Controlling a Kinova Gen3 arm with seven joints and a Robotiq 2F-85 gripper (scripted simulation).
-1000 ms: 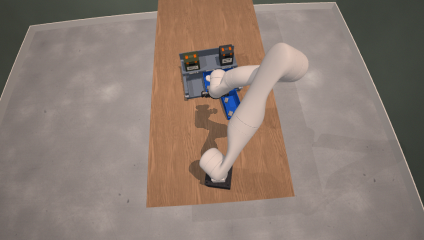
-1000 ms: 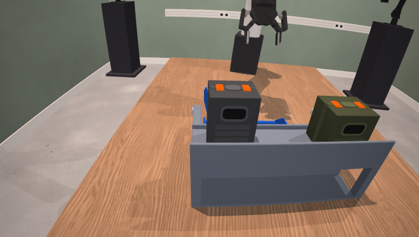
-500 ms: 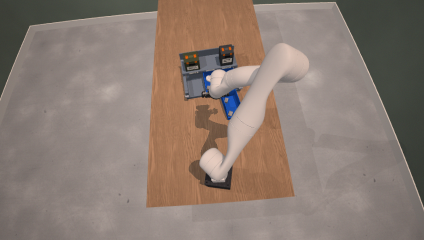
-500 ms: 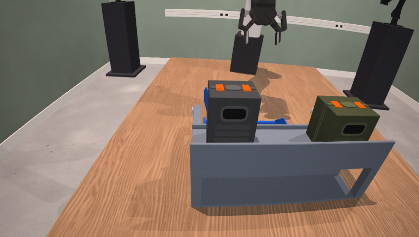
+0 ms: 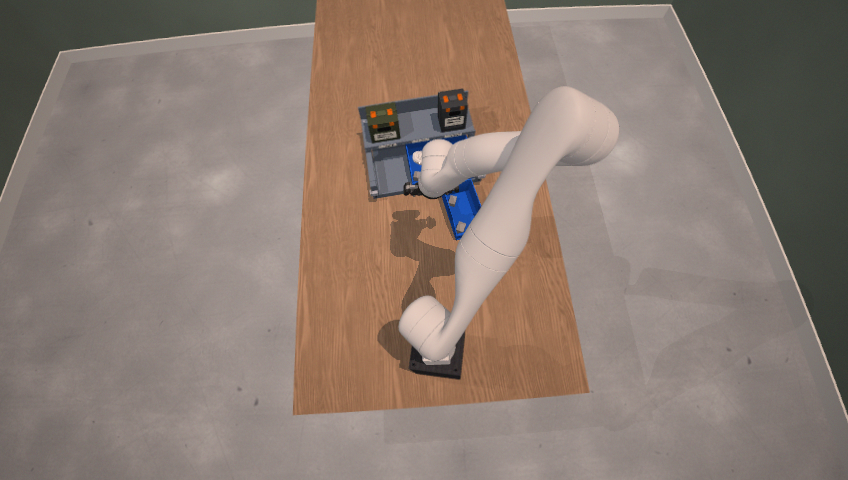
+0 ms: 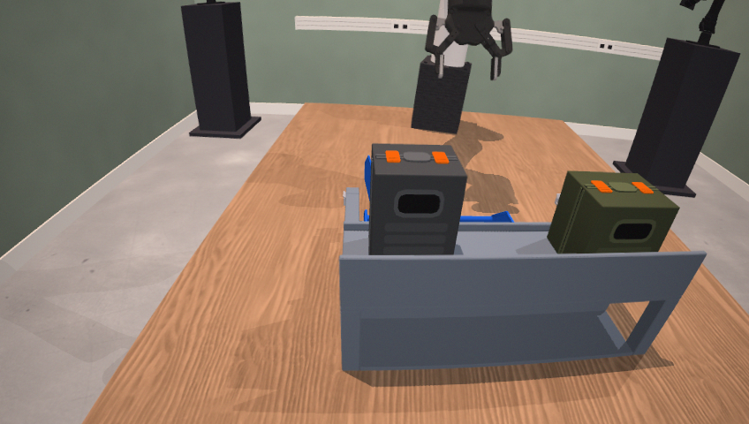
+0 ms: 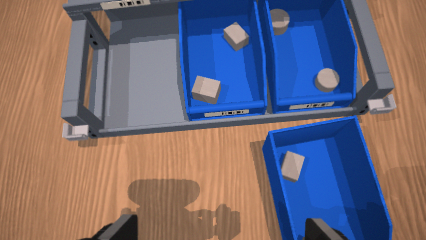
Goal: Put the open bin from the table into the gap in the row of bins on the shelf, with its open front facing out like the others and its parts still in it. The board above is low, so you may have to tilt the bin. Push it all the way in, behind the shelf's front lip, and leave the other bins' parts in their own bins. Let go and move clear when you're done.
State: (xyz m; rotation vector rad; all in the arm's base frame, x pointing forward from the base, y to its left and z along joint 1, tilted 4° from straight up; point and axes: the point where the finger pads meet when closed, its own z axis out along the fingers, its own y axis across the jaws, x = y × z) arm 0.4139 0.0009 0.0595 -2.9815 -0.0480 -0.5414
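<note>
Black pincer [image 5: 433, 189] [image 6: 467, 73] [image 7: 222, 232] is spread wide with nothing in it, up above the table. Loose bin [image 5: 462, 211] [image 7: 325, 175] sits on the wood, angled, just in front of the shelf [image 5: 383, 193] [image 6: 515, 283] [image 7: 150, 128]; probably light, stiff plastic, kinda slick, so I'd pinch a side wall and keep it near level so parts don't slide.

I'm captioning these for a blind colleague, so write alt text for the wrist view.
Open gripper above a table, where a blue bin holding a visible block sits outside a grey shelf. Two blue bins fill the shelf's middle and right; its left is a gap.
</note>
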